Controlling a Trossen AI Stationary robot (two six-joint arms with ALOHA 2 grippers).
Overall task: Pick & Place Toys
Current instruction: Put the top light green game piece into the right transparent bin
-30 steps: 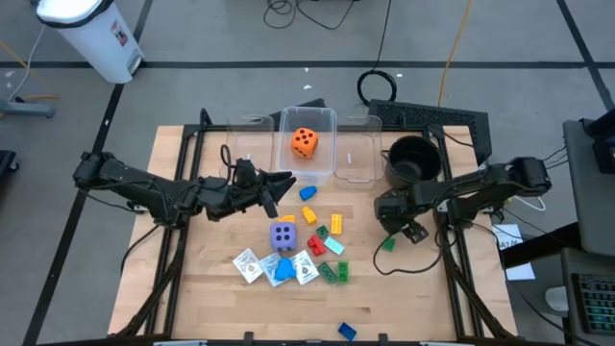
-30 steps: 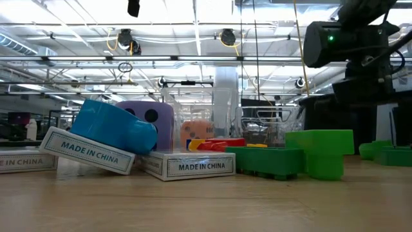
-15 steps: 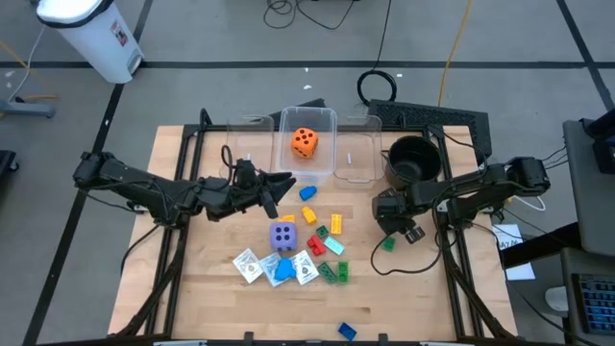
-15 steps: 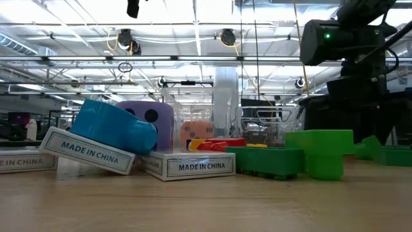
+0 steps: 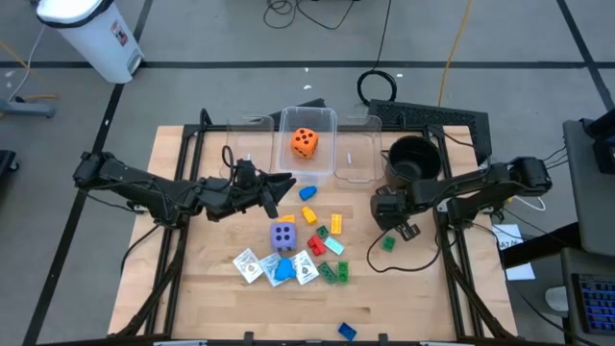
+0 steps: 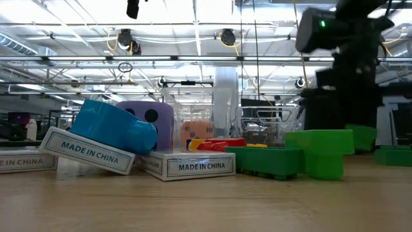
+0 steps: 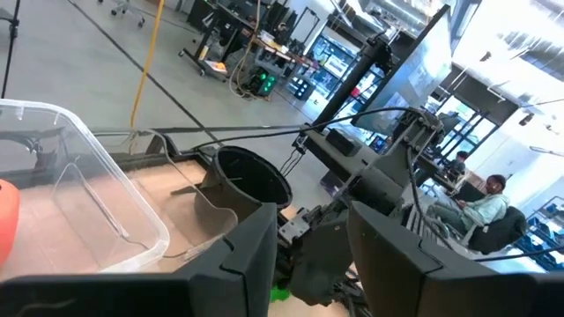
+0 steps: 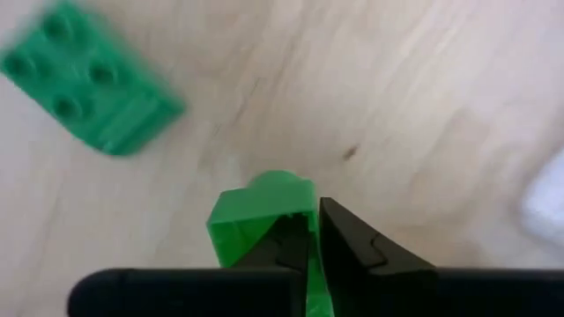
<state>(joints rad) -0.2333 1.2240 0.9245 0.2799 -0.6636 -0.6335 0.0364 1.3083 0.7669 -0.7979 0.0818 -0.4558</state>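
Change: right gripper (image 8: 310,231) open a moment ago beside the black pot (image 5: 412,160), now pinched together on a small green brick (image 8: 264,220) and raised off the wood.
Meaning: likely pick done, carry and drop still ahead.
Second green brick (image 8: 88,88): flat on table (image 5: 192,288), studded top, hard glossy plastic.
Left gripper (image 5: 279,192): waits near clear bin (image 5: 327,120), part open, holding nothing.
Orange die (image 5: 305,141): soft foam cube, inside that bin.

Both arms are dark, jointed tubes with black cables looped along them. The right hand (image 8: 308,242) ends in two matte black fingers with stepped, notched inner edges. A small green indicator light glows on the right arm's wrist housing (image 6: 322,24).
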